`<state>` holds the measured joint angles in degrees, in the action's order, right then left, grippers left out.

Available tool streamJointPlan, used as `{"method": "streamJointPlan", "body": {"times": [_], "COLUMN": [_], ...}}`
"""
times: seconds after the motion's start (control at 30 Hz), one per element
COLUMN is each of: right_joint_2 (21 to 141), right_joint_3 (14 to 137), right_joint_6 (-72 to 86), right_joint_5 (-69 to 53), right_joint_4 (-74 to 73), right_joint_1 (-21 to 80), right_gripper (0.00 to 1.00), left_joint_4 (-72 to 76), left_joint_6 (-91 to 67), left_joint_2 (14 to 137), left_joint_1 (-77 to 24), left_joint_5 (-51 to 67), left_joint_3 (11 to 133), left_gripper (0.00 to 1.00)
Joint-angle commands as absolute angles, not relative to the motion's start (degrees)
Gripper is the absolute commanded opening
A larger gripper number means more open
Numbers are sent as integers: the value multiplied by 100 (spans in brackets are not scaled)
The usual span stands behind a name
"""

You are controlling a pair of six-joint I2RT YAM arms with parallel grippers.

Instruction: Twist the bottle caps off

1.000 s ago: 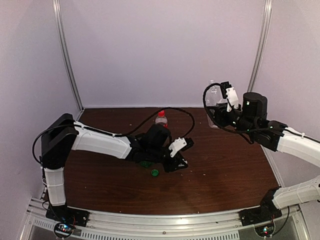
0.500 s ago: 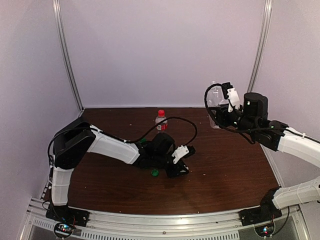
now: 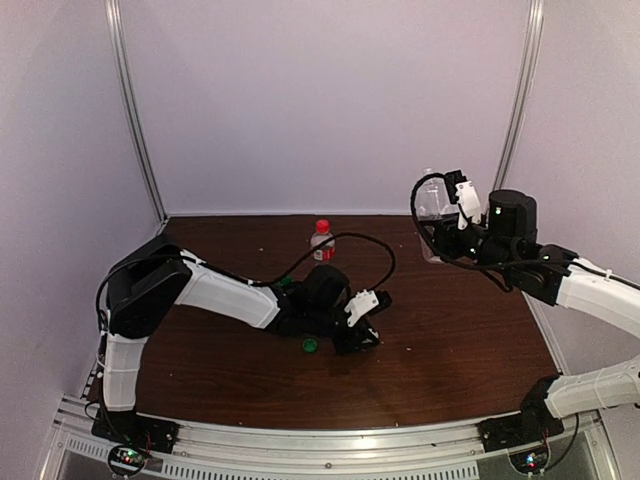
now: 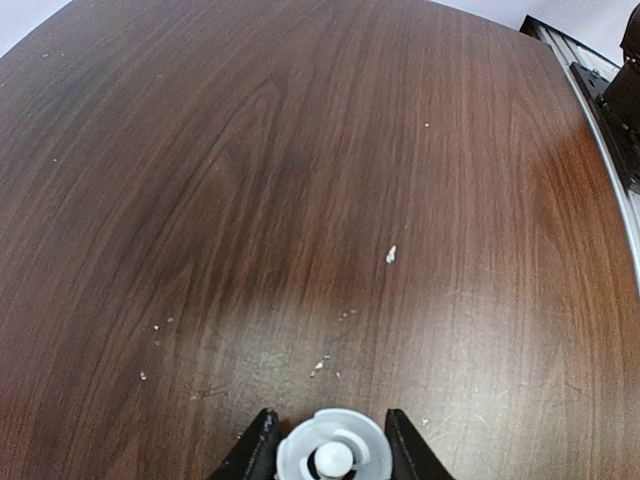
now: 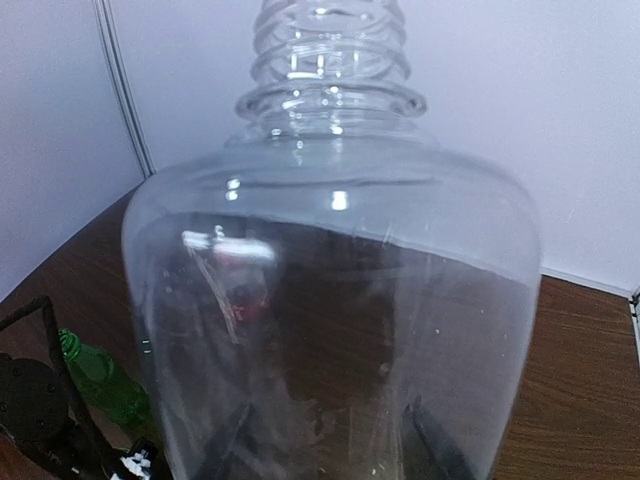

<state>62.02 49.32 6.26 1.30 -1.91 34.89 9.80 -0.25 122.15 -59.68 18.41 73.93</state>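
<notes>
Between the black fingertips of the left pincer point(image 4: 330, 432), low over the dark wooden table point(image 4: 300, 150), sits the small round white plastic cap point(image 4: 331, 455). Its hollow side faces the wrist camera, showing an inner ring and a centre stub, and both tips press its rim, so this pincer is narrow and holding it. Just to that pincer's left the small green plastic cap point(image 3: 310, 345) lies loose on the wood. Behind it the green plastic bottle point(image 5: 100, 380) lies on its side, neck bare. Farther back stands the short clear bottle with a red label point(image 3: 321, 243), its red cap point(image 3: 322, 226) on. The right pincer point(image 5: 330, 452), at the rear right, is clamped around the body of the tall, wide clear plastic bottle point(image 5: 330, 300), whose threaded neck is uncapped. A second ago the left arm was raised higher; it has since sunk towards the table, and the short bottle, then half hidden, now shows fully. The right pincer has barely moved.
</notes>
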Motion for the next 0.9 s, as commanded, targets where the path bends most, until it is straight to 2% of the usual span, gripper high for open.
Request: {"method": "streamJointPlan", "body": {"times": [0.0, 0.47, 0.87], "right_joint_2": [6014, 5977, 5866], "right_joint_3": [4909, 4869, 4723], "right_joint_6": [673, 668, 633], "right_joint_5": [69, 12, -231], "right_joint_4": [-155, -142, -151], "right_joint_1": [3450, 3432, 3412], "right_gripper": [47, 47, 47], "left_joint_4": [1154, 1190, 1134], "left_joint_6": [222, 213, 65], "left_joint_2": [12299, 12539, 11901], "left_joint_1": [-5976, -5932, -5832], "left_joint_5": [1824, 1938, 2124], "left_joint_3": [7445, 7447, 7384], "left_gripper": [37, 38, 63]}}
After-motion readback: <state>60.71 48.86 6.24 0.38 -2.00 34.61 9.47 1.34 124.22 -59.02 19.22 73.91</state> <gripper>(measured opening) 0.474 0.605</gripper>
